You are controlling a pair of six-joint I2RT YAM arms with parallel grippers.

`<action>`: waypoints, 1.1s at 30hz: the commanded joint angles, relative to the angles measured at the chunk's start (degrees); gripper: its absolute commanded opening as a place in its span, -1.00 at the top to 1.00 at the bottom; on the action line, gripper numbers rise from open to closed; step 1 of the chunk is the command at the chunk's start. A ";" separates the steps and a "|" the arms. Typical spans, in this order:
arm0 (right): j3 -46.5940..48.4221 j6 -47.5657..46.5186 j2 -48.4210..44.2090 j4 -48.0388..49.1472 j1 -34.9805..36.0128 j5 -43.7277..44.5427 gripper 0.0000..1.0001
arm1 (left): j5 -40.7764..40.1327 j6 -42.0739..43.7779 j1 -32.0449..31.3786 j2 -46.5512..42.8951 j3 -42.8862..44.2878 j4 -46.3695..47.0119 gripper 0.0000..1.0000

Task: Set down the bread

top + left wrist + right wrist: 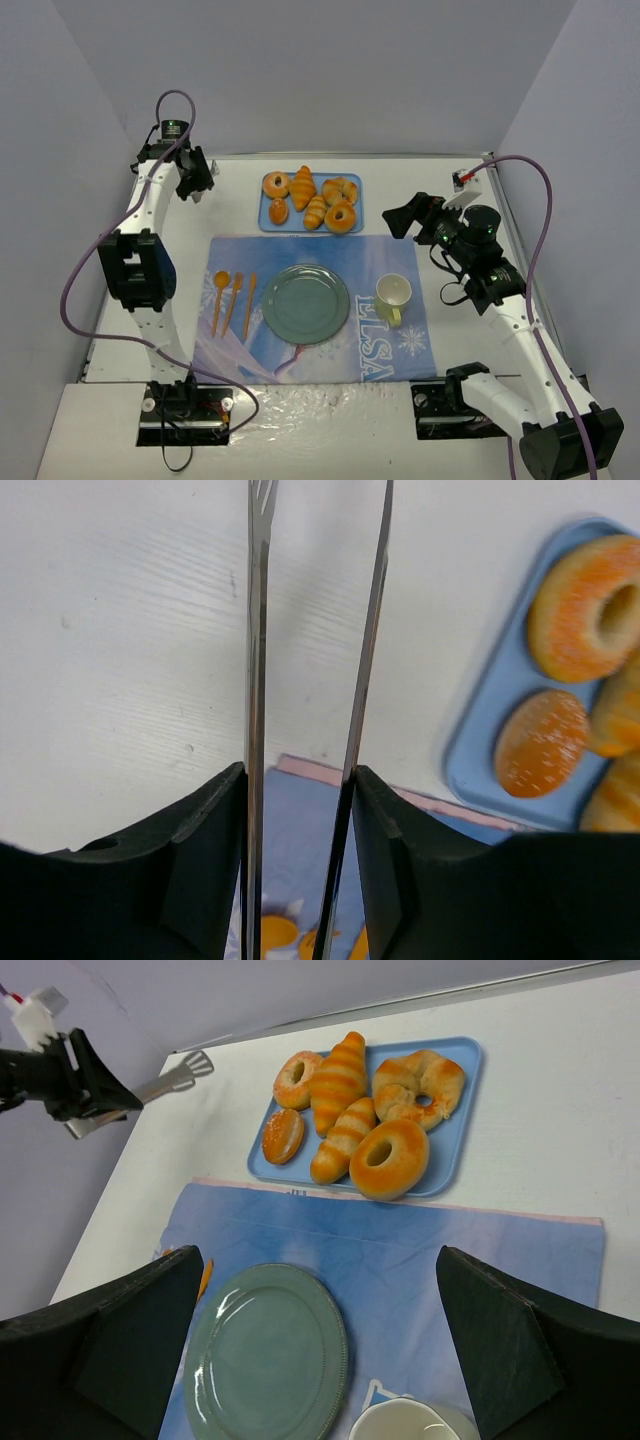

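Note:
Several breads lie on a blue tray at the back: donuts, croissants and a small round bun. The empty green plate sits on the blue placemat. My left gripper is left of the tray, shut on metal tongs whose two blades run between its fingers. The tongs are empty and their tip shows in the right wrist view. A donut and the bun lie to their right. My right gripper is open and empty, raised over the mat's right side.
A white cup stands right of the plate. Orange spoon, fork and knife lie left of the plate. The placemat covers the table's middle. Walls close in at the back and both sides.

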 commanded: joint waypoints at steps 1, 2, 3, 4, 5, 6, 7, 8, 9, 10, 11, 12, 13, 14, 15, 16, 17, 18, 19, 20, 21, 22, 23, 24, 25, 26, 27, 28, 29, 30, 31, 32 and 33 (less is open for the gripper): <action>0.35 -0.19 -0.95 4.27 0.15 -0.89 -1.00 | -2.84 1.23 -3.78 -10.99 -1.33 -0.10 0.20; 0.29 -0.23 -0.94 4.34 0.15 -0.90 -1.00 | -3.10 1.34 -4.15 -12.02 -1.99 -0.09 0.20; 0.29 -0.16 -0.90 4.38 0.15 -0.93 -1.00 | -3.17 1.48 -4.53 -13.16 -2.75 -0.06 0.19; 0.29 -0.09 -0.87 4.41 0.15 -0.97 -1.00 | -3.24 1.61 -4.91 -14.29 -3.51 -0.02 0.19; 0.24 -0.03 -0.81 4.52 0.20 -1.07 -1.00 | -3.25 1.79 -5.42 -15.55 -4.35 -0.11 0.18; 0.21 0.01 -0.77 4.63 0.23 -1.15 -1.00 | -3.25 2.00 -5.97 -16.69 -5.15 -0.19 0.18; 0.17 0.01 -0.77 4.71 0.23 -1.18 -1.00 | -3.16 2.29 -6.52 -17.61 -5.82 -0.19 0.17; 0.09 0.04 -0.69 4.82 0.21 -1.27 -1.00 | -3.05 2.73 -7.37 -18.73 -6.43 -0.38 0.14; 0.04 0.10 -0.50 4.95 0.16 -1.33 -1.00 | -3.12 3.32 -8.67 -20.08 -6.99 -0.89 0.12; 0.08 0.10 -0.45 5.00 0.20 -1.33 -1.00 | -2.90 3.81 -9.97 -21.03 -7.35 -1.34 0.11; 0.12 0.10 -0.42 5.03 0.23 -1.34 -1.00 | -2.78 4.25 -11.25 -21.95 -7.75 -1.78 0.10; 0.12 0.10 -0.42 5.03 0.23 -1.41 -1.00 | -2.96 4.51 -12.46 -22.77 -8.26 -2.16 0.08; 0.17 0.05 -0.42 5.03 0.23 -1.36 -1.00 | -2.83 4.70 -13.52 -23.62 -8.69 -2.05 0.08; 0.20 0.01 -0.42 5.03 0.20 -1.29 -1.00 | -2.77 4.81 -14.41 -24.37 -9.20 -1.88 0.07; 0.26 0.00 -0.38 5.03 0.15 -1.22 -1.00 | -2.89 4.77 -15.11 -25.05 -10.01 -1.72 0.07; 0.40 -0.05 -0.29 5.03 0.15 -1.18 -1.00 | -3.07 4.68 -15.80 -25.83 -11.10 -1.58 0.07; 0.49 -0.07 -0.25 5.03 0.17 -1.15 -1.00 | -3.14 4.53 -16.53 -26.46 -12.10 -1.39 0.07; 0.53 -0.07 -0.24 5.03 0.21 -1.15 -1.00 | -3.11 4.33 -17.30 -26.96 -13.00 -1.15 0.07; 0.56 -0.07 -0.22 5.03 0.26 -1.15 -1.00 | -3.10 4.17 -18.14 -27.35 -13.94 -0.87 0.07; 0.56 -0.07 -0.15 5.03 0.32 -1.15 -1.00 | -3.17 4.10 -19.07 -27.56 -14.94 -0.54 0.07; 0.56 -0.02 -0.10 5.03 0.32 -1.21 -1.00 | -3.22 3.99 -19.84 -28.00 -15.66 -0.32 0.07; 0.56 -0.02 -0.03 5.03 0.32 -1.24 -1.00 | -3.25 3.85 -20.51 -28.29 -16.33 -0.19 0.07; 0.59 -0.07 0.02 5.01 0.32 -1.24 -1.00 | -3.72 3.72 -21.13 -28.43 -17.03 -0.05 0.07; 0.66 -0.09 0.01 4.95 0.31 -1.24 -1.00 | -4.70 3.65 -21.83 -28.62 -17.79 0.31 0.07; 0.74 -0.16 -0.07 4.95 0.24 -1.24 -1.00 | -5.07 3.56 -22.28 -28.69 -18.26 0.70 0.07; 0.81 -0.16 -0.07 4.95 0.31 -1.24 -1.00 | -5.47 3.42 -22.76 -28.69 -18.87 0.84 0.07; 0.82 -0.11 -0.01 4.95 0.32 -1.29 -1.00 | -5.70 3.35 -23.21 -28.64 -19.18 1.30 0.07; 0.86 -0.04 0.09 4.95 0.29 -1.33 -1.00 | -5.87 3.17 -23.62 -28.47 -19.60 1.84 0.07; 0.93 0.04 0.22 4.95 0.24 -1.33 -1.00 | -6.02 2.92 -24.00 -28.19 -20.08 2.33 0.07; 0.98 0.08 0.30 4.95 0.23 -1.33 -1.00 | -6.30 2.77 -24.51 -27.85 -20.34 2.59 0.07; 0.93 -0.01 0.37 4.95 0.23 -1.33 -1.00 | -6.83 2.66 -25.11 -27.38 -20.61 2.86 0.07; 0.98 -0.09 0.37 4.95 0.25 -1.31 -1.00 | -7.13 2.44 -25.26 -27.12 -20.89 3.14 0.07; 0.90 -0.16 0.36 4.95 0.32 -1.24 -1.00 | -7.52 2.11 -25.78 -26.15 -21.18 3.49 0.07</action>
